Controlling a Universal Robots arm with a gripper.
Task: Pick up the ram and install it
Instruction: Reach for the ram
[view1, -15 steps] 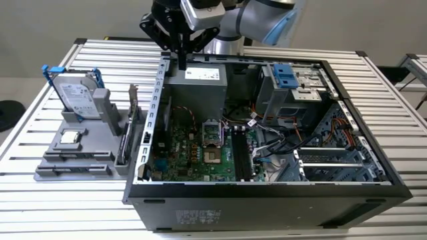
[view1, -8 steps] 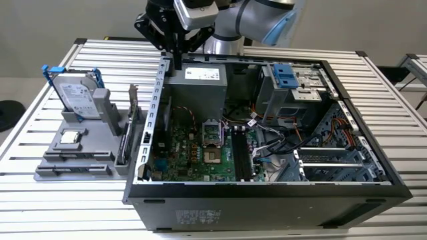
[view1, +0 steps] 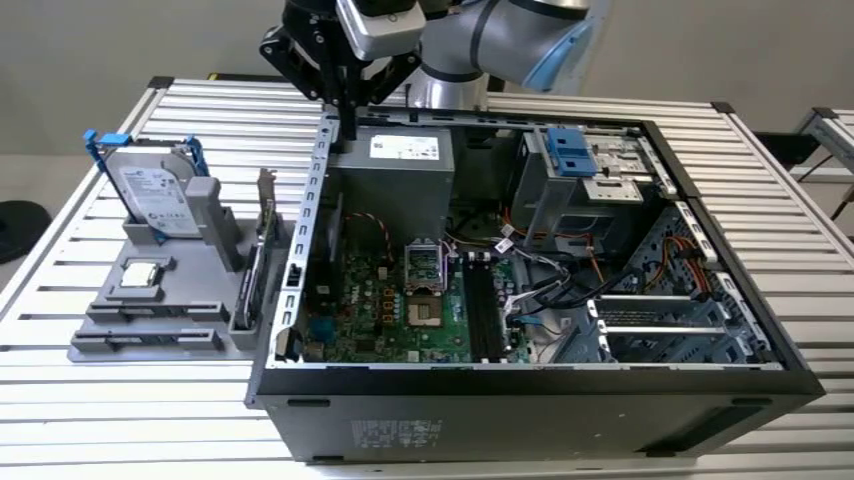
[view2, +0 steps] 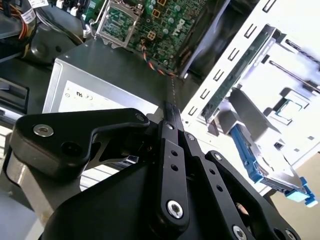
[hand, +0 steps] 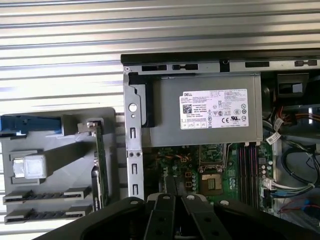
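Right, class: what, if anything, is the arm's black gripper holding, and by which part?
Nothing is held. The black gripper hangs shut and empty above the back edge of the open black computer case.

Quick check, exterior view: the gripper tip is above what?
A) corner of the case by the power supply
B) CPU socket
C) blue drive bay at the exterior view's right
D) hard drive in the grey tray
A: the gripper hangs over the side wall of the case, right at the edge of the power supply.
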